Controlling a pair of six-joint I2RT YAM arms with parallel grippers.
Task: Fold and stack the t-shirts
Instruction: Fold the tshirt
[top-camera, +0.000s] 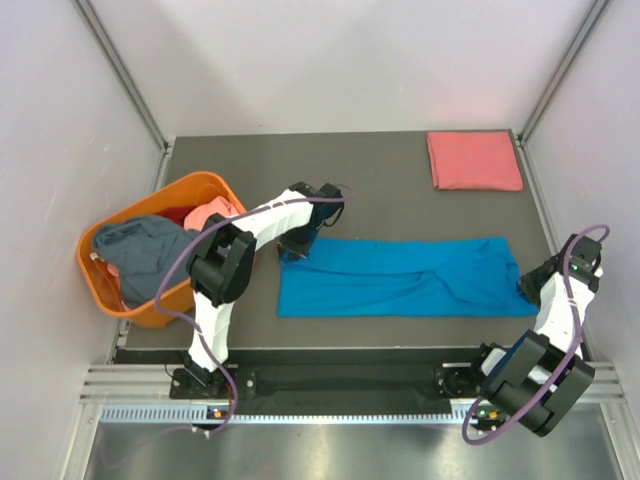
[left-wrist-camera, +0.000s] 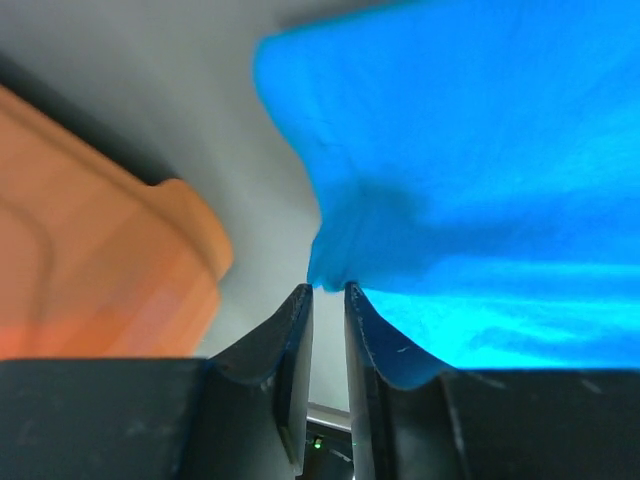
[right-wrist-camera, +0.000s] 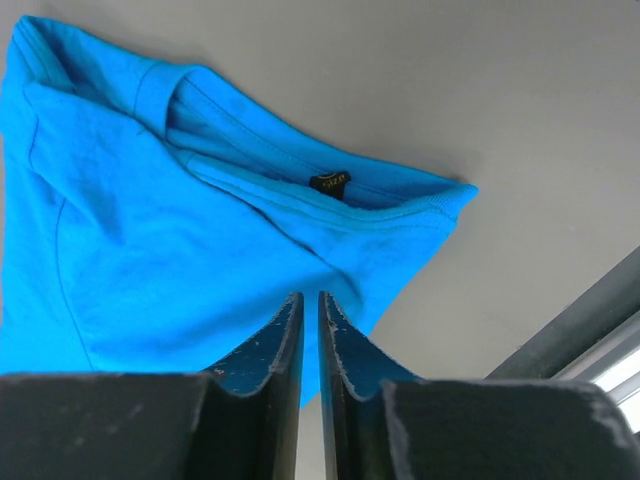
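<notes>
1. Left claw (left-wrist-camera: 325, 290) stands slightly spread with nothing between its jaws, tips right at the left corner of the blue t-shirt (top-camera: 400, 277).
2. Right claw (right-wrist-camera: 310, 297) shows only a slit. Pinching cloth or not, I cannot tell. It sits at the collar end.
3. Shirt lies flat, a long band across the tabletop (top-camera: 380, 170).
4. Soft, light and floppy, I'd judge, so take it by the corners or hems.

Matt blue cloth t-shirt (top-camera: 400, 275); smooth plastic basket (top-camera: 205, 182)
</notes>
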